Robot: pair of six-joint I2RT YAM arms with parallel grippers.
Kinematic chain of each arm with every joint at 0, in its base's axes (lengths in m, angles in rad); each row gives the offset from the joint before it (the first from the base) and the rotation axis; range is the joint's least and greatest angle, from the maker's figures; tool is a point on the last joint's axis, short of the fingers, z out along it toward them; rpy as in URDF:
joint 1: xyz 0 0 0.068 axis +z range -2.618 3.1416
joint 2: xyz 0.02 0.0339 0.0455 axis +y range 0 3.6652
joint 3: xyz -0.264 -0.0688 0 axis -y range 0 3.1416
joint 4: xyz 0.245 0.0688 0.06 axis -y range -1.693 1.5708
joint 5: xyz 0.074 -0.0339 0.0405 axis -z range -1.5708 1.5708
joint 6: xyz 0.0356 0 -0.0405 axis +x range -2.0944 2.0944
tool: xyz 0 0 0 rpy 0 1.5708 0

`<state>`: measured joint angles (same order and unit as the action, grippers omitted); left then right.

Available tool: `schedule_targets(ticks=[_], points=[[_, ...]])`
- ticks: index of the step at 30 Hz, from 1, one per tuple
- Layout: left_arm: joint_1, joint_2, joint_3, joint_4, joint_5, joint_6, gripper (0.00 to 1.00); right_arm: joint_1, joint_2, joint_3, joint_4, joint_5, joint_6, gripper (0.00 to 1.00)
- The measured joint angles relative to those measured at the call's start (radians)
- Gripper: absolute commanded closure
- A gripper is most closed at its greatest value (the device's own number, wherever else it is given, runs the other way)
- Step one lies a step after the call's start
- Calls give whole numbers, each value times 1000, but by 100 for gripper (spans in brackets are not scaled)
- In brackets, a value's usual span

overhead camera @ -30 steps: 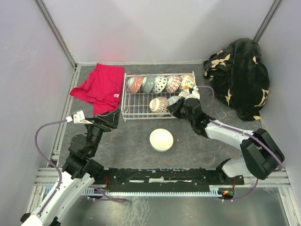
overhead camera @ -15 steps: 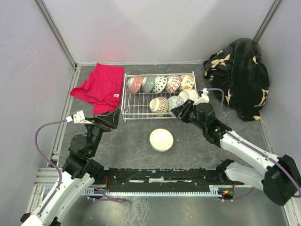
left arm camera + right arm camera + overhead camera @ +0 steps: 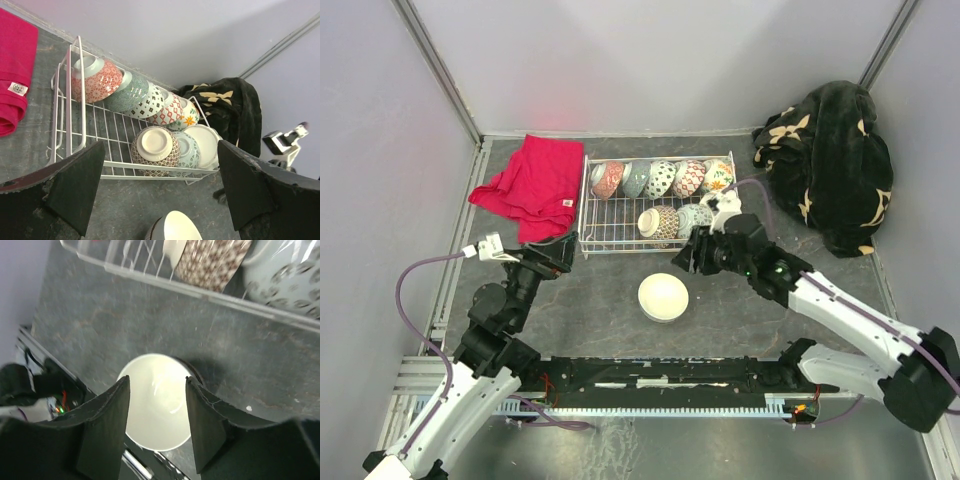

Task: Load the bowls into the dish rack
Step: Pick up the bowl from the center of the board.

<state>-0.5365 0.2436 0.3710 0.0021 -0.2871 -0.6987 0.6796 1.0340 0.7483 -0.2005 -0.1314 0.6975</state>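
- Top view: the dish rack (image 3: 610, 222) sits by the far edge of the tabletop (image 3: 760, 320). It holds eight bowls (image 3: 663, 180) on edge, five along its far side and three along its near side.
- One white bowl (image 3: 663, 297) lies outside it, mouth up, mid-tabletop and nearer the near edge.
- The right gripper (image 3: 688, 258) hangs between the rack's near rail and that bowl. A careless swing down could clip the rail and jolt the leaning row.
- The left gripper (image 3: 558, 256) waits off the rack's near left corner, near the red cloth (image 3: 530, 185). If both arms reached for the one bowl, they could meet over it.
- Left wrist view: the left fingers (image 3: 75, 185) stand wide with nothing between them.
- The near row runs from a brown patterned bowl (image 3: 155, 146) to a pale bowl (image 3: 206, 144) against the rack's right end. Free wire lies only to the left.
- Forcing the last bowl in on the right could push one over the low side.
- Right wrist view: the right fingers (image 3: 106, 426) are partly apart and empty, with the white bowl directly beneath the gap.
- Its glazed wall looks slick. A shallow pinch could slip, and a fingertip landing on the rim could tip it or skid it towards the near edge.
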Motion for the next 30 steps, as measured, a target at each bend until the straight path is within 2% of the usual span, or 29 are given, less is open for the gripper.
schedule_targets(ticks=[4,9,16,23,30], points=[[0,8,0,0,-2,0,1,72,68,0,-35,-14,-60,43],[0,20,0,0,-3,0,1,138,57,0,-68,27,-116,43],[0,26,0,1,-2,0,1,138,24,0,-69,86,-143,42],[0,32,0,2,0,0,1,138,-58,4,-73,153,-145,37],[0,35,0,11,5,0,1,138,3,150,-110,209,-127,34]])
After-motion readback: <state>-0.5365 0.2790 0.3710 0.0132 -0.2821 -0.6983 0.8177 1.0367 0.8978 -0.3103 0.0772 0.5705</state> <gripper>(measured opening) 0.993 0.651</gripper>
